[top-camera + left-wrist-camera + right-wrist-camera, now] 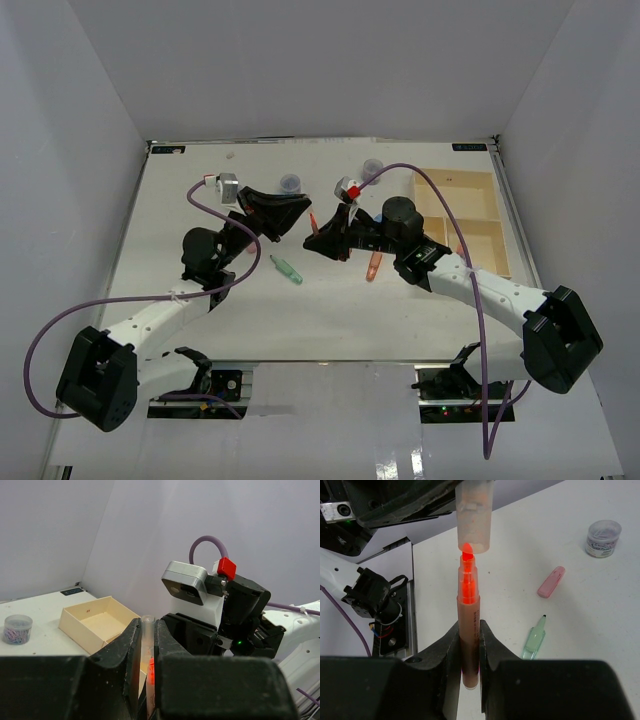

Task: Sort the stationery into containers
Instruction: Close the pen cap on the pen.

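While the R end effector (469, 645) is clamped tight on the lower barrel of the orange plastic highlighter (468, 612), nib bare and pointing up in its wrist view, the L end effector (146, 640) is pinched shut on the matching translucent orange plastic cap (474, 522). Both parts are held in the air over the mid white bench (330, 310), between the two arms.

Key relation: cap mouth sits right at the nib, touching or just apart, can't tell which. Long axes are nearly in line but not quite. Cap centre sits a bit right of the barrel in R wrist view, so the nib meets the mouth off-centre.

My read: if this is capping, it needs a small lateral trim before pushing along the axis, else the nib scuffs the rim.

Pale beige wooden divided tray (455, 176) lies far-right on the bench, well apart from the pair. R arm is nearer, so R prob. does the drop.

Green pen (534, 641) and pink stubby piece (551, 581) lie loose on the bench.
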